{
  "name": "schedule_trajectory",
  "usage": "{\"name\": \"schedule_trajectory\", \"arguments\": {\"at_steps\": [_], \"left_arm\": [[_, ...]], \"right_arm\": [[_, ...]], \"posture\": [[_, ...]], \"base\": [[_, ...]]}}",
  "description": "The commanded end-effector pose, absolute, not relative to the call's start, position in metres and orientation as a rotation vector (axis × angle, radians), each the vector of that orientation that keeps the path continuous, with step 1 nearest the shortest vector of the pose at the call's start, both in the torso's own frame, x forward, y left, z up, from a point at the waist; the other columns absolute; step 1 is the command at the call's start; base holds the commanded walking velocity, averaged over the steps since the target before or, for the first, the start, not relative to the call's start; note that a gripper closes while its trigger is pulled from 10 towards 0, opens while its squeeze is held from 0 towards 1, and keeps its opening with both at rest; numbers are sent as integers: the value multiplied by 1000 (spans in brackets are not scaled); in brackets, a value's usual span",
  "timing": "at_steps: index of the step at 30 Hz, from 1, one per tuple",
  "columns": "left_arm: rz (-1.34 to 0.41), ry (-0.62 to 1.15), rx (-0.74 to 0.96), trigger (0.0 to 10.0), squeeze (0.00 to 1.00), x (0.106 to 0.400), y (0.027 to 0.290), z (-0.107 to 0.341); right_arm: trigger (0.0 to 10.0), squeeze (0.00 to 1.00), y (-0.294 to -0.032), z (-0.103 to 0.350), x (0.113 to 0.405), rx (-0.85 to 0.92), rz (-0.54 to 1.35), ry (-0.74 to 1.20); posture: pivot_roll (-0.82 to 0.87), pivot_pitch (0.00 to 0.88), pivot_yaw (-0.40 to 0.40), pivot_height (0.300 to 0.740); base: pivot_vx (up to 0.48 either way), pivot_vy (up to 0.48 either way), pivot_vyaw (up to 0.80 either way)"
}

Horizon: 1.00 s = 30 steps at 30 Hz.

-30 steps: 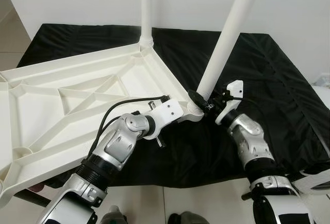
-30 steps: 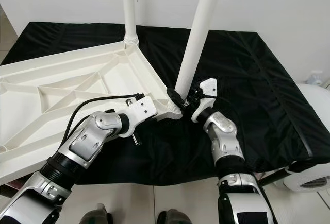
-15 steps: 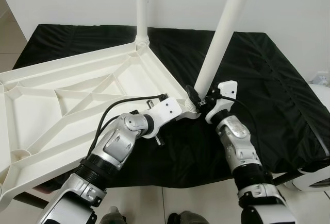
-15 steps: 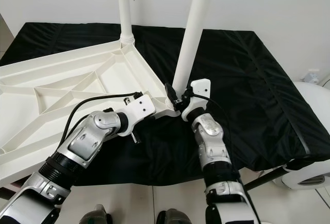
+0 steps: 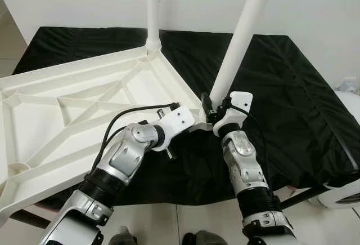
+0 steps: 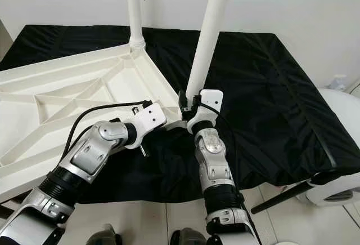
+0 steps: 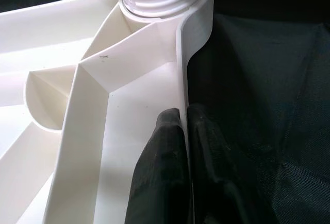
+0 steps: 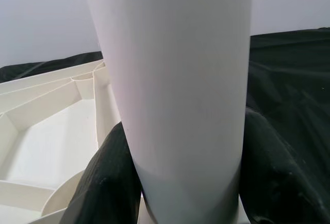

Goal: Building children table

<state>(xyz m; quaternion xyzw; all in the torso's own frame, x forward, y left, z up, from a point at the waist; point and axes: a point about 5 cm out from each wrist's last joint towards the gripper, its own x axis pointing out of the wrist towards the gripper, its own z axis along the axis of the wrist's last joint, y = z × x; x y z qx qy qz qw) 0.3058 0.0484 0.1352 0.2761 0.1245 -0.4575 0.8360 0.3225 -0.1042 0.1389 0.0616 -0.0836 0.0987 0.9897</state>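
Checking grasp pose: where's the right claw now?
In the left eye view, the right claw is clamped on the base of the near table leg, at the near corner of the upturned tabletop, beside the left claw.

arms: silver, blk ribbed cuffs | wrist housings: white | left arm (image 5: 126, 157): blk cable | fingers: blk
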Motion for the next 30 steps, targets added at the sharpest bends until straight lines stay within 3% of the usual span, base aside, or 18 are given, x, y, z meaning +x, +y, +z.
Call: {"name": "schedule_trajectory", "arguments": {"at_steps": [1,4,5,14,15,30], "left_arm": [[-991,176,599,10000,0,303,32,147],[-991,176,600,10000,0,303,32,147],[-991,175,599,10000,0,303,32,147],[-988,175,597,10000,0,304,33,147],[-988,175,596,10000,0,303,33,147],[-1003,197,596,10000,0,299,32,141]], "right_arm": [[10000,0,-78,144,319,193,275,-173],[10000,0,-80,144,319,186,259,-165],[10000,1000,-82,144,319,182,255,-166],[10000,1000,-90,143,318,127,241,-173],[10000,0,-93,142,318,118,246,-173],[10000,0,-145,150,327,1,489,-207]], "posture": [[1,0,-52,740],[0,0,-53,740],[0,0,-54,740],[-2,0,-57,740],[-2,0,-59,740],[-3,0,-48,740]], "base": [[0,0,0],[0,0,0],[0,0,0],[0,0,0],[0,0,0],[0,0,0]]}}
